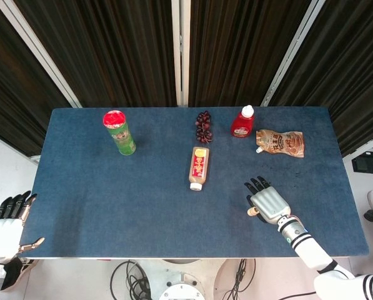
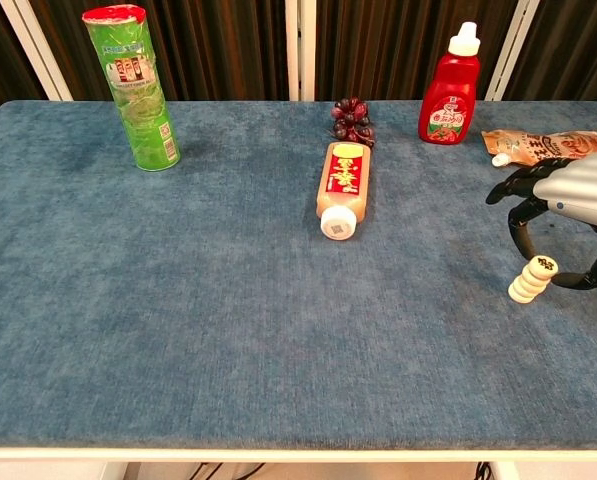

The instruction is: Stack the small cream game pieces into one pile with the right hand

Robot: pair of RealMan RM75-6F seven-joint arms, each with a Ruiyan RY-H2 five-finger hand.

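Observation:
A leaning pile of small cream game pieces stands on the blue table near its right side. My right hand hovers over it, a finger and the thumb curved to either side of the top piece, touching it. From above, most of the pile shows at the right hand's left edge. My left hand hangs off the table's front left corner, fingers spread and holding nothing.
A green can stands at the back left. A bottle lies on its side mid-table, with dark grapes behind it. A red sauce bottle and a snack pouch sit at the back right.

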